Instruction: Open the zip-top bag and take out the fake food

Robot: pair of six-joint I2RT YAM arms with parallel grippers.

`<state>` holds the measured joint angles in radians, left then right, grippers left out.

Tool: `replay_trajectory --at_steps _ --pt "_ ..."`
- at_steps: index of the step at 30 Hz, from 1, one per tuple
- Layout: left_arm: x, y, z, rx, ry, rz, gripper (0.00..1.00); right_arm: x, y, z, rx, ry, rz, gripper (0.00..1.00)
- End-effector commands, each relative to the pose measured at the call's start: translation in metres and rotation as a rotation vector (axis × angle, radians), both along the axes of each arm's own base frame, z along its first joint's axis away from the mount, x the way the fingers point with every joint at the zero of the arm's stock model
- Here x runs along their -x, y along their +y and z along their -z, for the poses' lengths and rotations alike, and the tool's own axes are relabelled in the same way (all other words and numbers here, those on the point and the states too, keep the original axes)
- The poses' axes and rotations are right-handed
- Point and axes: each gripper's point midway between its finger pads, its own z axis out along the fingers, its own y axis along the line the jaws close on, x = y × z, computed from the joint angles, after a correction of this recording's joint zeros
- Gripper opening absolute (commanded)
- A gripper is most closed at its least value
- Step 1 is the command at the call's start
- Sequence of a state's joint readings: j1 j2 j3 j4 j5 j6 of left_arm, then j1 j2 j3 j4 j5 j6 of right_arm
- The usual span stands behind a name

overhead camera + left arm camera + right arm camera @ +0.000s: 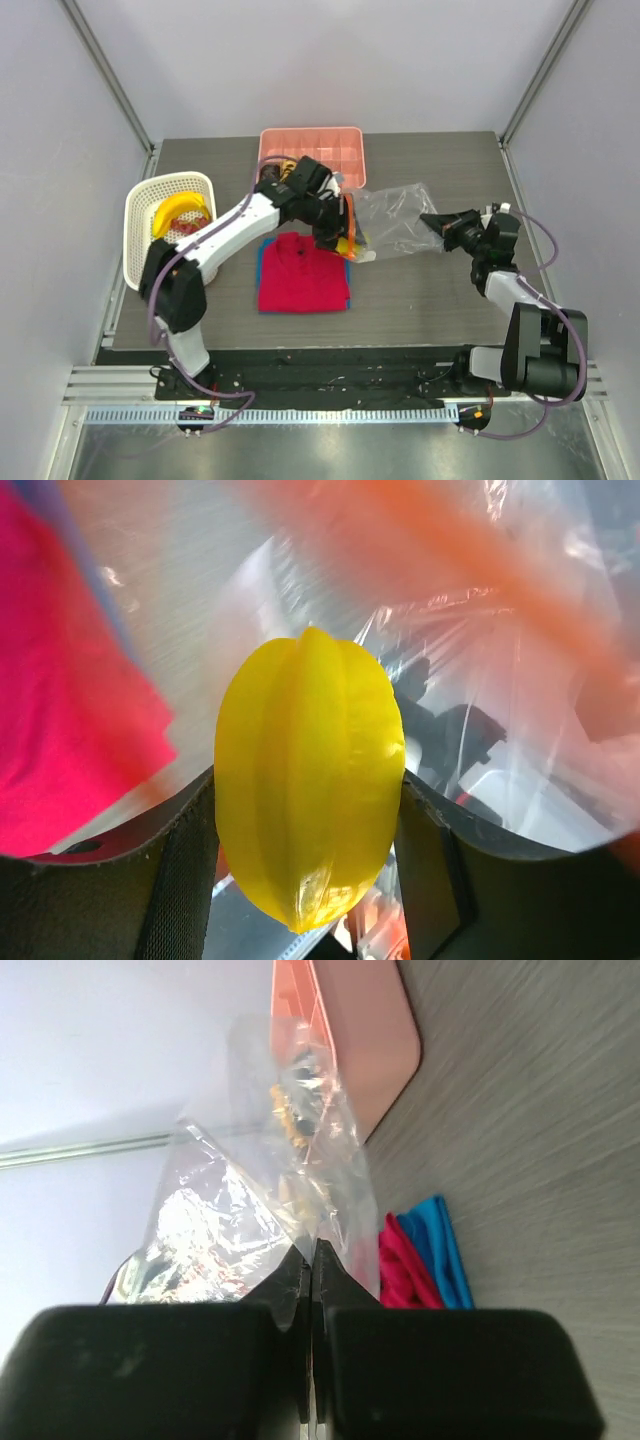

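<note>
Partly done: zip-top bag [400,215] is held up above desk [430,300] beside red shirt [303,280], mouth apparently open; left jaws at its mouth clamp yellow fruit [310,780]; right jaws pinch bag's far corner; banana [180,208] sits in basket [140,235]; fruit not yet out

Left arm [225,235]: stretched from its base forward and to the right, wrist angled down.
Left hand [345,232]: fingers [180,870] part-spread, clamping the fake food [310,770] on both sides.
Right arm [515,290]: folded, forearm pointing left.
Right hand [428,219]: fingers pressed together, pinching the zip-top bag [250,1210].
</note>
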<state>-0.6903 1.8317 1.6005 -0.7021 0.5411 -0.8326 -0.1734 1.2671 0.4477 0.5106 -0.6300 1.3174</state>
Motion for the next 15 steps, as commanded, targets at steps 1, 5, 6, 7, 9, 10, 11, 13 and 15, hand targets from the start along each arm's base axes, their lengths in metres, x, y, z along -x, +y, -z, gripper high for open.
replay_trajectory --at_steps 1,5,6,7,9,10,11,13,15 --pt "-0.011 0.056 -0.02 -0.051 -0.12 -0.105 0.0 0.007 -0.018 0.033 0.096 0.109 0.02 0.01" --pt "-0.015 0.096 -0.019 -0.1 -0.11 -0.188 0.0 0.006 -0.018 0.036 0.151 0.14 -0.035 0.01" --pt "-0.015 0.103 -0.017 -0.12 -0.105 -0.197 0.0 0.0 -0.021 0.027 0.178 0.123 -0.035 0.01" --pt "-0.014 0.112 -0.016 -0.151 -0.113 -0.205 0.0 0.004 -0.022 0.034 0.188 0.177 -0.039 0.01" --pt "-0.02 0.145 -0.023 -0.231 -0.17 -0.294 0.0 -0.003 -0.029 0.029 0.253 0.169 -0.031 0.01" --pt "-0.023 0.157 -0.027 -0.25 -0.197 -0.325 0.0 0.003 -0.031 0.037 0.269 0.225 -0.034 0.01" --pt "-0.035 0.182 -0.029 -0.315 -0.242 -0.407 0.0 0.003 -0.035 0.039 0.295 0.251 -0.03 0.01" --pt "-0.041 0.216 -0.048 -0.368 -0.318 -0.492 0.0 -0.006 -0.046 0.032 0.382 0.261 -0.021 0.01" --pt "-0.052 0.276 -0.056 -0.529 -0.391 -0.646 0.0 -0.003 -0.047 0.036 0.44 0.379 -0.066 0.01"
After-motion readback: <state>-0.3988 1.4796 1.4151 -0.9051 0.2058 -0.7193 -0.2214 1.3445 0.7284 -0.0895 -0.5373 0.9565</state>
